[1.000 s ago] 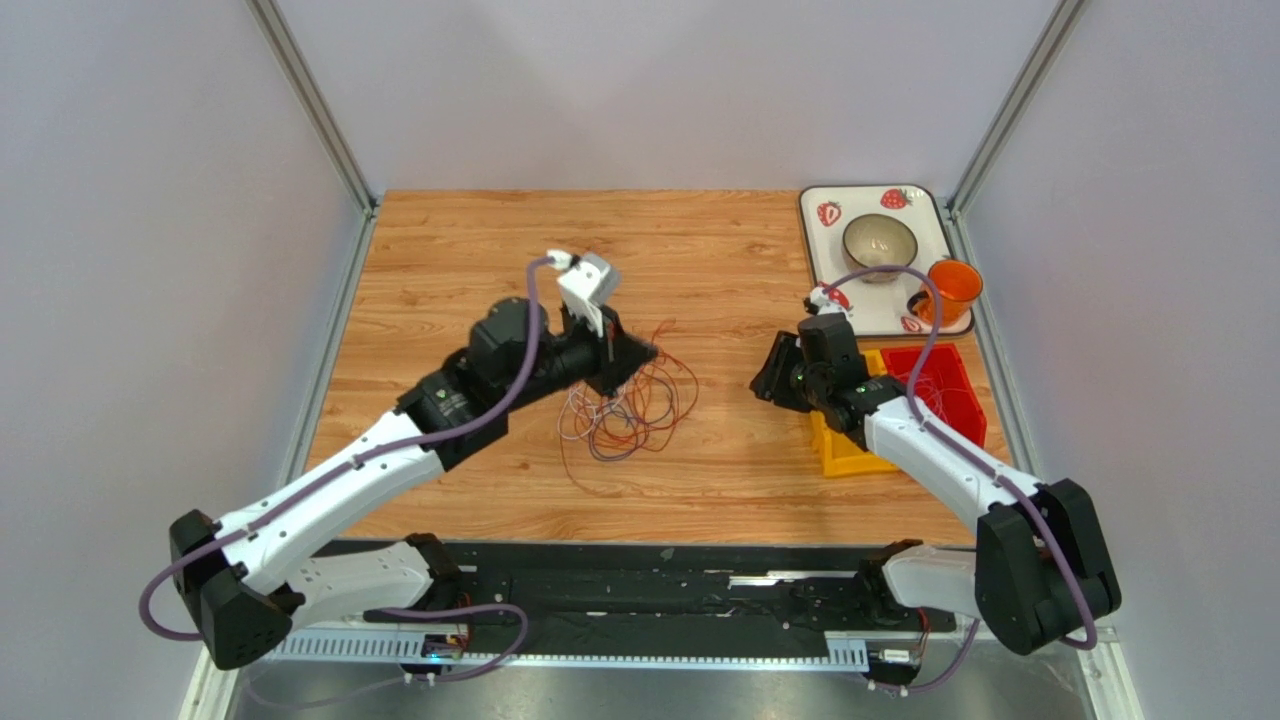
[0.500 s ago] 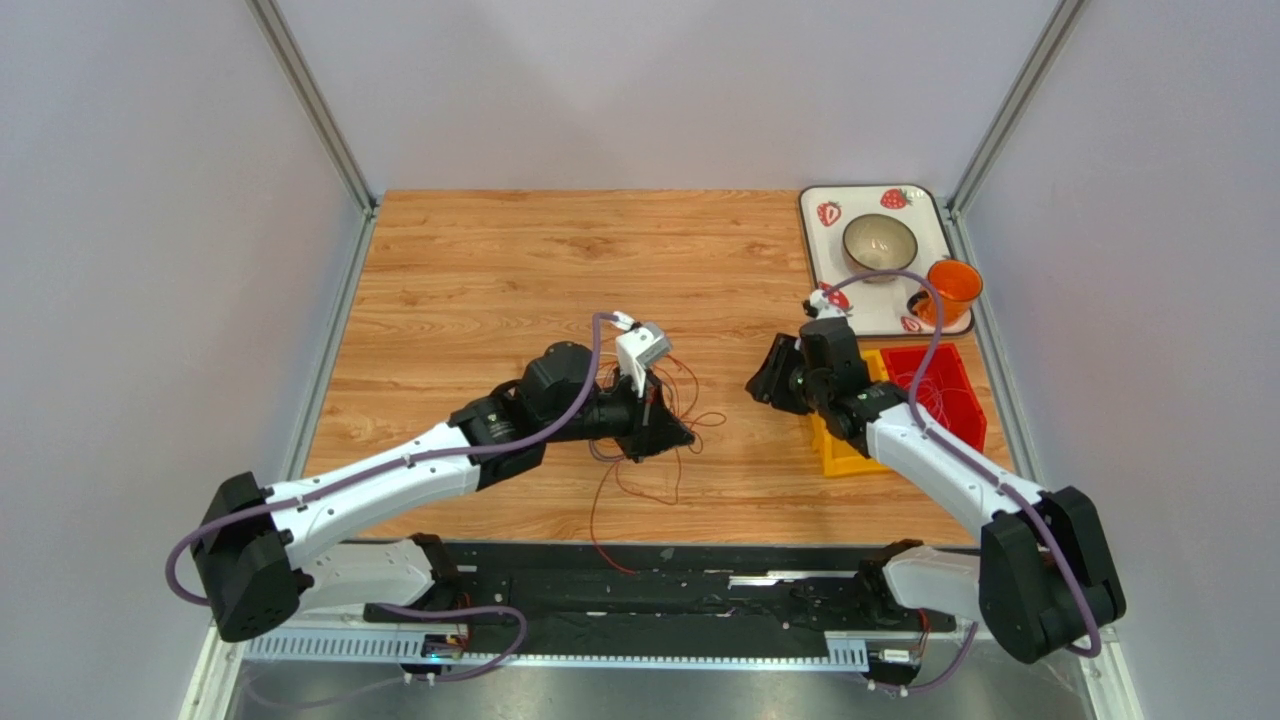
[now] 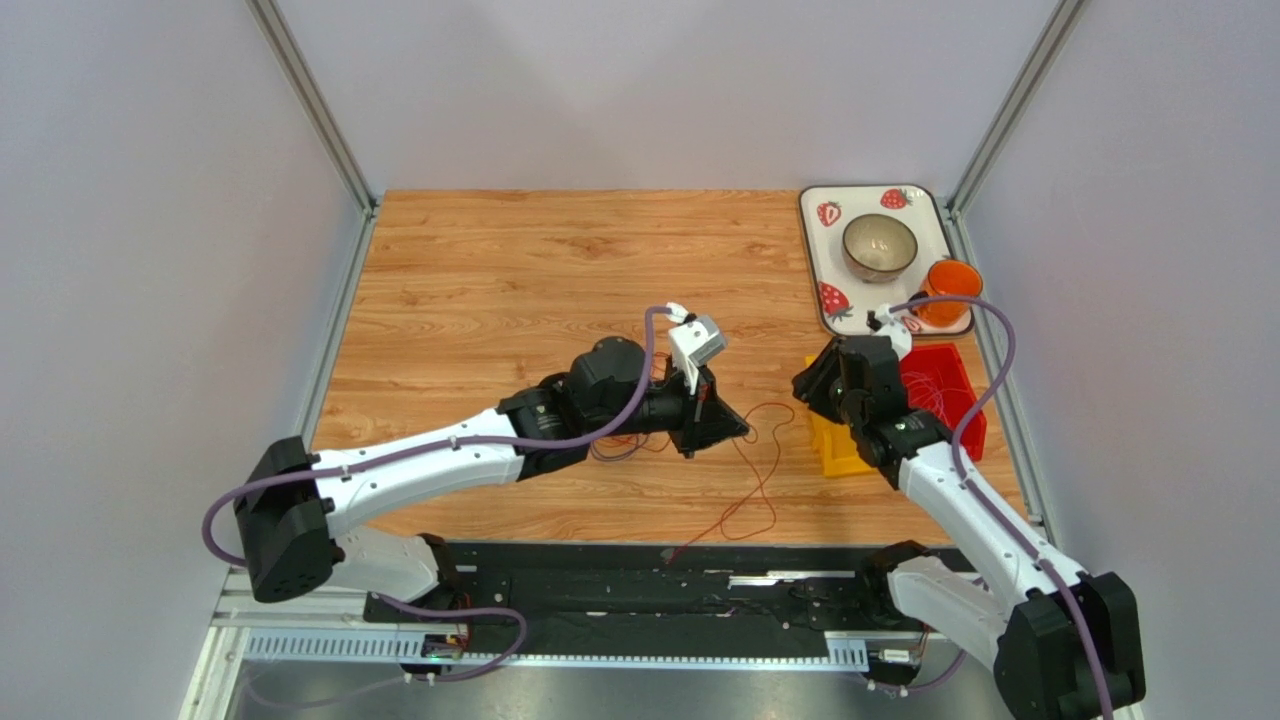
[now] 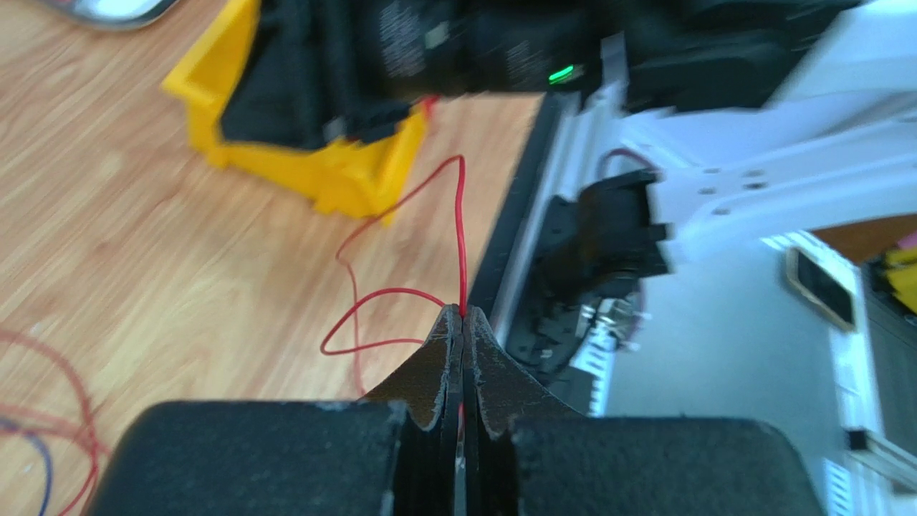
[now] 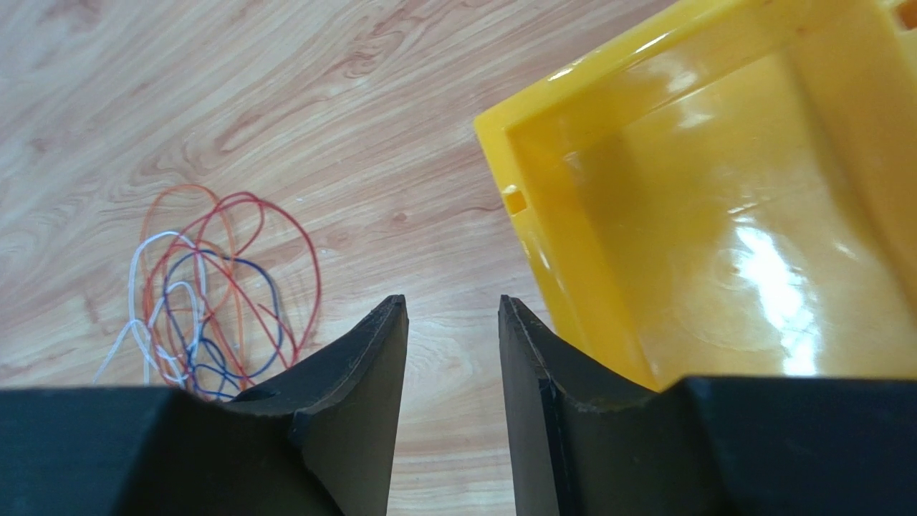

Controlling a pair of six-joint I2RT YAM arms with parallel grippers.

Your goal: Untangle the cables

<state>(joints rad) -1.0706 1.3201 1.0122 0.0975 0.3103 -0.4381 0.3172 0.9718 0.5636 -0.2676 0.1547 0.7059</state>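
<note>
My left gripper (image 3: 735,428) is shut on a thin red cable (image 3: 762,477) that trails in loops toward the table's front edge. In the left wrist view the red cable (image 4: 461,220) rises straight out of the closed tips of the left gripper (image 4: 463,315). The rest of the cables (image 3: 628,446), in red, orange, dark blue and white, lie tangled, mostly hidden under the left arm; the right wrist view shows the tangle (image 5: 211,288) on the wood. My right gripper (image 3: 822,384) is open and empty beside the yellow bin, its jaws apart above bare wood in the right wrist view (image 5: 452,309).
A yellow bin (image 3: 831,452) and a red bin (image 3: 944,393) stand at the right, close to the right gripper. The yellow bin shows in both wrist views (image 5: 710,204) (image 4: 323,177). A strawberry tray (image 3: 821,225) with a bowl (image 3: 879,245) and an orange cup (image 3: 953,288) sits at the back right.
My left gripper has moved right and nearer, drawing the red cable out of the tangle. My right gripper has drawn back to the right, toward the bins.
</note>
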